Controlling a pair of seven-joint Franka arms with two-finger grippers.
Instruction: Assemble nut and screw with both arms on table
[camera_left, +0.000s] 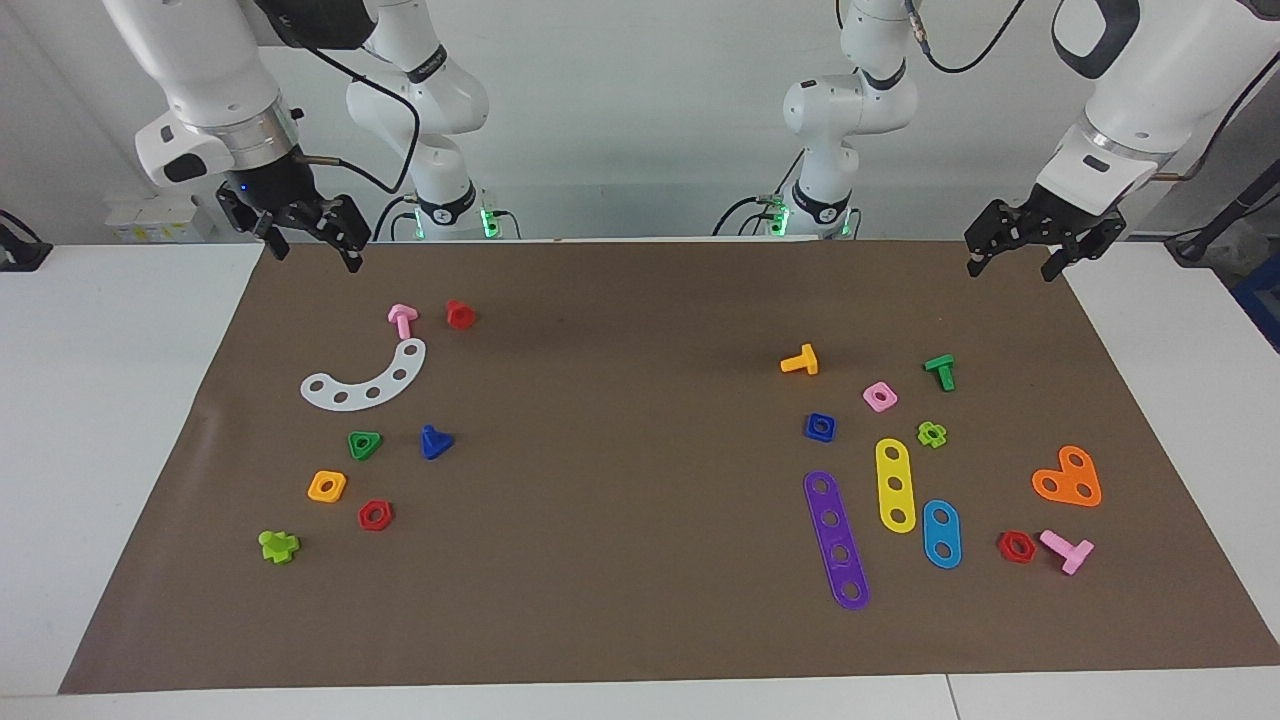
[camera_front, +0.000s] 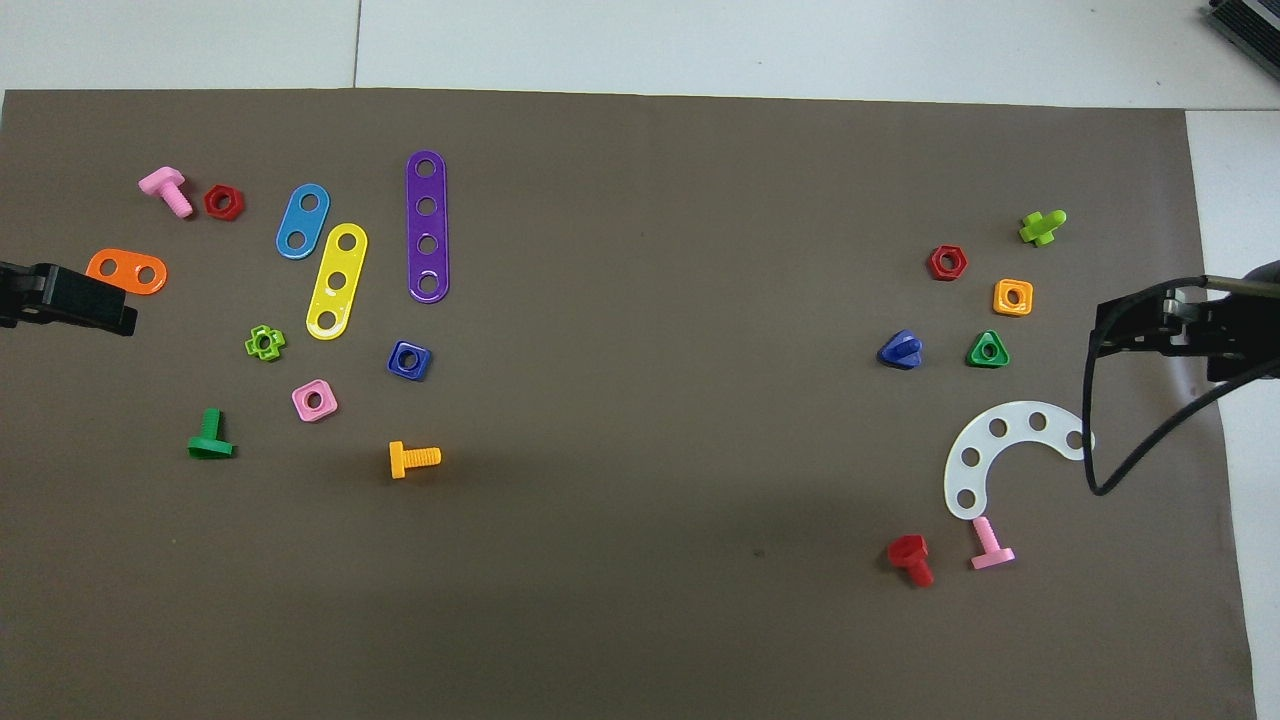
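nothing assembled yet: nut (camera_left: 820, 427) lies on the counter (camera_left: 620, 560) toward the left arm's end, screw (camera_left: 436, 442) toward the right arm's, both grippers' jaws held spread, empty, raised.

No text, label, brand, number or sign could be read anywhere in either view. The coloured plastic parts were plain, the brown mat was unmarked, and the small marks on the arms' bases were too small to make out.
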